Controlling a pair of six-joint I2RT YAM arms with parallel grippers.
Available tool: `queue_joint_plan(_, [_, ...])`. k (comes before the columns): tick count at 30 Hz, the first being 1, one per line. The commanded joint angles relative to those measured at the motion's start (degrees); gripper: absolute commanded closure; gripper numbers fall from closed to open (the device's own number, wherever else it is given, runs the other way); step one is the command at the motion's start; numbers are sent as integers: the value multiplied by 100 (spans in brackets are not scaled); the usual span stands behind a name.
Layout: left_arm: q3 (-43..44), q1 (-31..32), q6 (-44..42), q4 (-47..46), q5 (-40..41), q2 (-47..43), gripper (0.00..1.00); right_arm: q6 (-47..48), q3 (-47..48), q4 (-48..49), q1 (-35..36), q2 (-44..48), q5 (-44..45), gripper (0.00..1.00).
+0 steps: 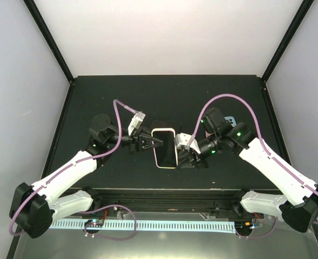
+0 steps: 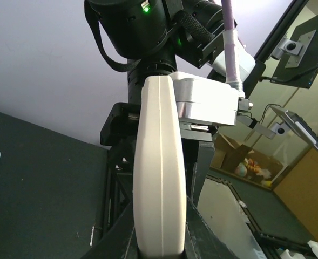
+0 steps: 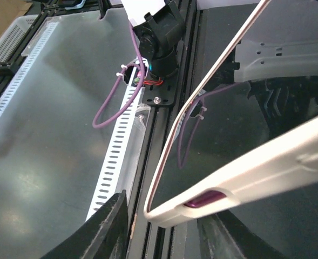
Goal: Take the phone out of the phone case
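At the middle of the black table (image 1: 94, 97), the phone (image 1: 165, 148) sits in its phone case (image 2: 159, 178), screen up, between the two arms. The screen is dark glossy glass that mirrors the rig. The case is smooth, matte and cream, with rounded corners and a fine seam along its thin edge. A purple button (image 3: 206, 199) shows through an oval slot in the rim.

The left gripper (image 1: 154, 143) meets the left edge of the case. In its wrist view the dark fingers (image 2: 204, 240) press against both sides of that edge, clamped on it. The right gripper (image 1: 187, 154) is at the right edge. Its own view has a corner of the case between the fingers (image 3: 107, 232), with a sliver of gap beside one, so I cannot tell whether it grips.

The back of the case is hidden, and both wrist views cut the phone off. From above, the fingers cover the points of contact.

A small pale blue thing (image 1: 231, 118) lies far right, half behind the right arm. A white slotted strip (image 1: 164, 224) runs along the near edge, and purple cables (image 1: 223, 100) loop over both arms.
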State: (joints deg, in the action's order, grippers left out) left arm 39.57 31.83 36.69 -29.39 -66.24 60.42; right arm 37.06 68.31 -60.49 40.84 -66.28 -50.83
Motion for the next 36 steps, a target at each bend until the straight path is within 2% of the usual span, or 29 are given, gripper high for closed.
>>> queue_joint_plan(1, [46, -49, 137, -520, -74, -69, 99, -67, -37, 167, 134, 62, 39, 65])
queue_joint_plan(18, [68, -52, 264, -593, -223, 6, 98, 174, -233, 426, 540, 360, 747, 84])
queue_joint_plan(36, [83, -8, 689, -927, -538, 253, 98, 674, -341, 759, 969, 472, 1378, 86])
